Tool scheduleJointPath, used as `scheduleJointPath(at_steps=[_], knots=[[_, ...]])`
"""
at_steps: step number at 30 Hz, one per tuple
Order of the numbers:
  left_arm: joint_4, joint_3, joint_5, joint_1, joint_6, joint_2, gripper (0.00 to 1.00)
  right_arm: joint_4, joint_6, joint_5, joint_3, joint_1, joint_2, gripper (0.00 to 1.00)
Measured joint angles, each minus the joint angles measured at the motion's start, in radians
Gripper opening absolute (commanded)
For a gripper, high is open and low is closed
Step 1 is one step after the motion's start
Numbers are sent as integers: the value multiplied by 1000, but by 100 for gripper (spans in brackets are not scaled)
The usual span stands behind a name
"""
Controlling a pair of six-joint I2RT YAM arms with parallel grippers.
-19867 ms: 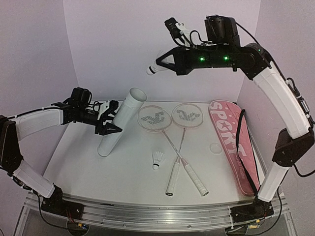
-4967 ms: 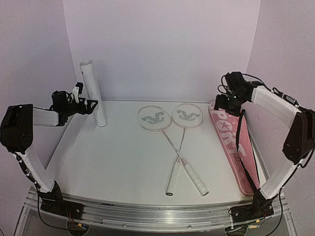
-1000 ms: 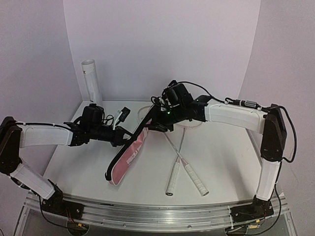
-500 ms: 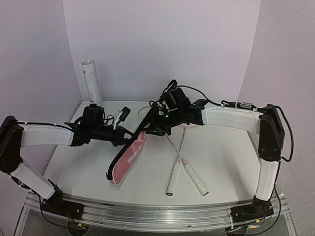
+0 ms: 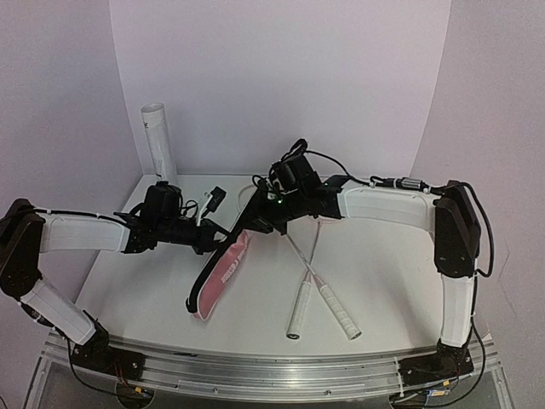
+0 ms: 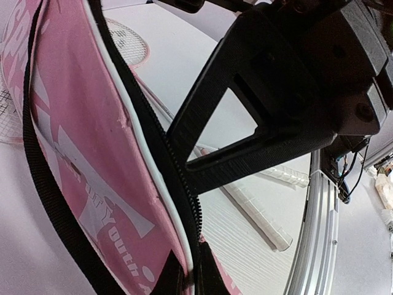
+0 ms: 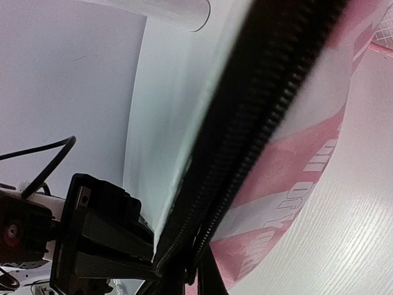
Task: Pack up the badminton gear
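I am holding the pink bag (image 5: 223, 271) up on its edge over the left-middle of the worktop (image 5: 383, 281), between the two arms. The left gripper (image 5: 213, 237) is pinching the bag's rim, closed tight on it. The right gripper (image 5: 257, 225) is clamping the black zipper (image 7: 245, 141) just beside it. The two rackets (image 5: 308, 270) are lying crossed at the worktop's middle, handles toward the near edge. No shuttlecocks are showing. I judge I am opening the bag. Next I need to draw the zipper along while the left side lets go.

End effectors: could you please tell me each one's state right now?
Left end effector: closed on the pink bag.
Right end effector: closed on the pink bag too.
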Motion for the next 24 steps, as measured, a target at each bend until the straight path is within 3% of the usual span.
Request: scheduleJointPath(at_steps=[5, 12, 16, 20, 21, 24], knots=[[1, 0, -5, 1, 14, 1, 1, 15, 60, 18, -4, 1, 4, 0], [-5, -2, 31, 28, -38, 0, 11, 62, 66, 31, -48, 1, 1, 0], [21, -26, 63, 56, -74, -29, 24, -15, 20, 80, -60, -5, 8, 0], [34, -40, 79, 68, -73, -43, 19, -120, -49, 131, 6, -6, 60, 0], [32, -38, 75, 68, -68, -38, 23, -134, -62, 138, 27, -7, 74, 0], [2, -10, 46, 66, -25, -3, 48, -164, -96, 157, 61, -4, 90, 0]])
